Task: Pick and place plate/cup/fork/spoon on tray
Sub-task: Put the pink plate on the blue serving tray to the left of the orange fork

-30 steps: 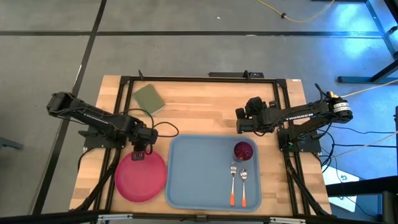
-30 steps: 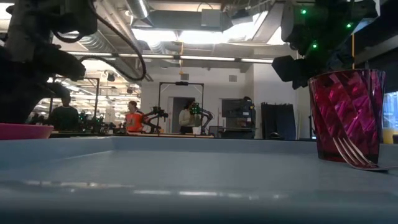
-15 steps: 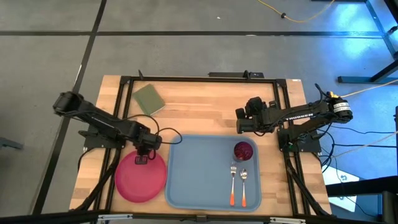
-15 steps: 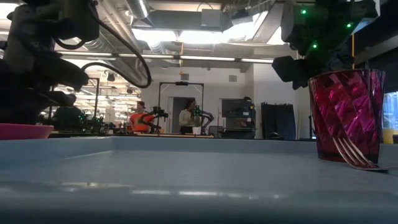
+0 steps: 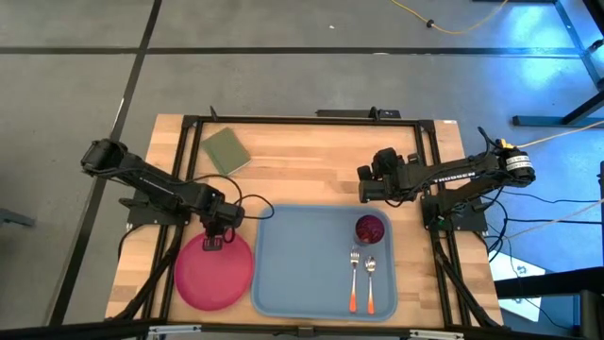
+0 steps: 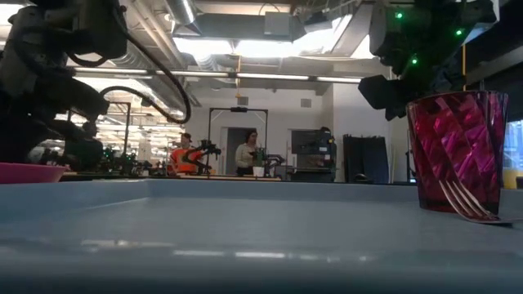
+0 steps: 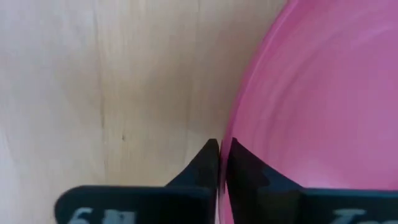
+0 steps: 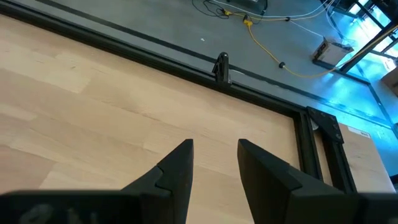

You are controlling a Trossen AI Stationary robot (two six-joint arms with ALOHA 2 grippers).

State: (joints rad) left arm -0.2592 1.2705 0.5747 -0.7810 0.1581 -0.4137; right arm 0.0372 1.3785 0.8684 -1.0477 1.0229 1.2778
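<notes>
The pink-red plate (image 5: 214, 274) lies flat on the wood table, left of the light-blue tray (image 5: 283, 283). My left gripper (image 5: 215, 240) is shut on the plate's far rim. The dark-red cup (image 5: 369, 228) stands upright on the tray. The fork (image 5: 354, 274) and the spoon (image 5: 370, 279) lie side by side just near of it, with their orange handles toward the near edge. In the low view the cup (image 6: 458, 151) stands at the right and the plate's rim (image 6: 24, 171) at the left. My right gripper (image 5: 363, 185) is open and empty over the bare wood beyond the tray. My left gripper pinches the plate's far rim (image 7: 239, 118) between its two fingers. One finger (image 7: 202, 165) is outside over the wood and the other (image 7: 249, 168) is over the plate's inside. The fingers come from above, pointing down. The plate lies flat on the table.
An olive-green square pad (image 5: 226, 149) lies at the far left of the table. A black metal frame (image 5: 311, 120) runs round the table top. Bare wood lies between the pad and my right gripper. People and other robots show far off in the room behind.
My left gripper has gone a little toward the table's near edge and right, onto the plate's far rim. The plate has stayed where it was.
</notes>
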